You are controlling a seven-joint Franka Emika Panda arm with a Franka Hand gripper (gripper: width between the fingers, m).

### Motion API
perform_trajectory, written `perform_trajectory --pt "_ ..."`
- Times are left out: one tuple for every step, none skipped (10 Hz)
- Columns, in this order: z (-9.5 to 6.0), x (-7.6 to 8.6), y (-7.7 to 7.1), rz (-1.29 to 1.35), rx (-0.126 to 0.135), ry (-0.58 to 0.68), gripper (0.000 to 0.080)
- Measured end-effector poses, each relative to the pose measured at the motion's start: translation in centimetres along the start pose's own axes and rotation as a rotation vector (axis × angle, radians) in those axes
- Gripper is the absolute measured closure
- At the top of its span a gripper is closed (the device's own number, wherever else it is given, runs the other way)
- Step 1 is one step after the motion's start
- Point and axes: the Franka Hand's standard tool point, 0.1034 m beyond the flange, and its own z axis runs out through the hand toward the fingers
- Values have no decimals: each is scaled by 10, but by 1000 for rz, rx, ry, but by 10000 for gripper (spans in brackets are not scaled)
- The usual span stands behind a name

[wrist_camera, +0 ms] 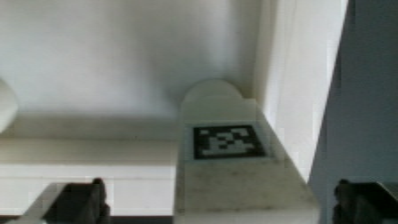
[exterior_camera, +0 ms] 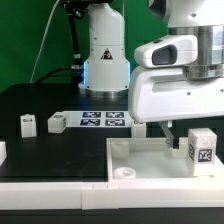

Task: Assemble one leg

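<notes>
Several white parts are lying on the black counter (exterior_camera: 40,100) in the exterior view. A large white tray (exterior_camera: 150,165) with raised walls is sitting at the front, and a round socket (exterior_camera: 124,172) is showing near its front corner on the exterior view's left. One leg (exterior_camera: 202,148), a white block with a black-and-white tag, is standing upright at the exterior view's right, on or just in front of the tray; I cannot tell which. Two other small tagged blocks (exterior_camera: 57,122) (exterior_camera: 28,124) are standing on the counter at the exterior view's left, near each other but apart. The marker board (exterior_camera: 104,121) is lying flat behind the tray. The arm's white body is hanging above the tray, and its pincer (exterior_camera: 172,137) is pointing down just beside the leg, without touching it as far as I can see.

In the wrist view, the two dark fingers (wrist_camera: 71,200) are standing wide apart with nothing between them being gripped. A long white tagged part (wrist_camera: 226,150) is standing below them, next to a white wall (wrist_camera: 302,60).
</notes>
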Motion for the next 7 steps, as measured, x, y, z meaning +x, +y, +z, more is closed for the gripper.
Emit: perform_trajectory --pt "0 0 0 2 0 0 271" --pt "0 0 1 2 0 0 407" --pt "0 0 1 29 1 0 509" --pt "0 0 1 53 0 -1 509" --pt "0 0 1 56 1 -1 509" --pt "0 0 2 102 1 0 509" --pt "1 0 1 297 12 5 509"
